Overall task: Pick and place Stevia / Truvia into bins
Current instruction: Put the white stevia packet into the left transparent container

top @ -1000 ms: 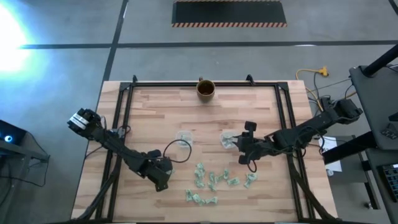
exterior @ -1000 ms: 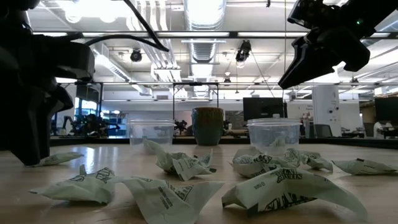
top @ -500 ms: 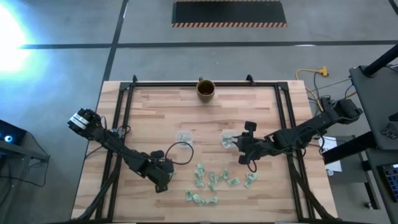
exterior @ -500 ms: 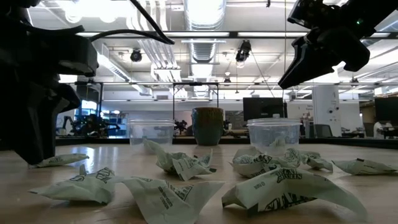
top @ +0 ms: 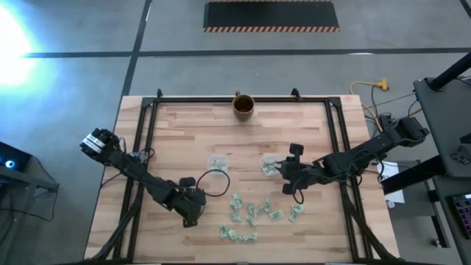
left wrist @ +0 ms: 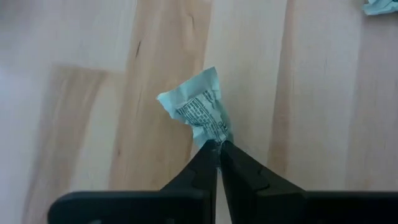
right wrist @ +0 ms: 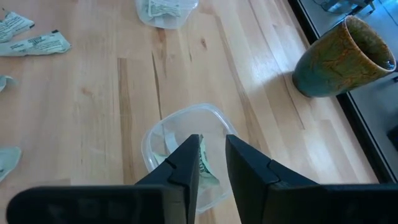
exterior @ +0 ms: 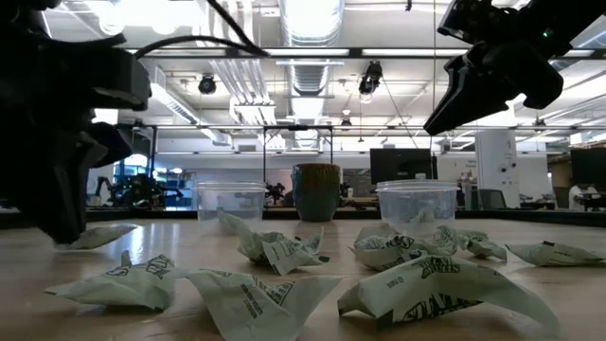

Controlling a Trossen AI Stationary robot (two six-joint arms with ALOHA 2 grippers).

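My left gripper (left wrist: 217, 148) is shut on one pale green Stevia packet (left wrist: 196, 109) at the near left of the table, apart from the others; in the high view the gripper (top: 193, 218) hides the packet. Several more packets (top: 250, 215) lie loose near the table's front middle. Two clear bins stand mid-table: the left bin (top: 217, 162) and the right bin (top: 269, 165). My right gripper (right wrist: 212, 155) hovers open above the right bin (right wrist: 163, 134), which holds a packet (right wrist: 207, 169). My left gripper pinches one crumpled end of the packet (left wrist: 212, 138) between its two fingertips. The fingers slant steeply down from the table's left side. The rest of the packet spreads out beyond the tips, low over the wood; whether it still rests there I cannot tell.
A brown-gold mug (top: 243, 105) stands at the far edge, middle. The left bin (right wrist: 163, 12) has packets in it. A black frame rail (top: 243, 99) runs around the tabletop. Bare wood lies left of the bins and behind them.
My left wrist has rolled a little where it stands at the near left. The packet beside it has shifted and sits slightly higher in the low view. My right gripper has kept its place above the right bin.
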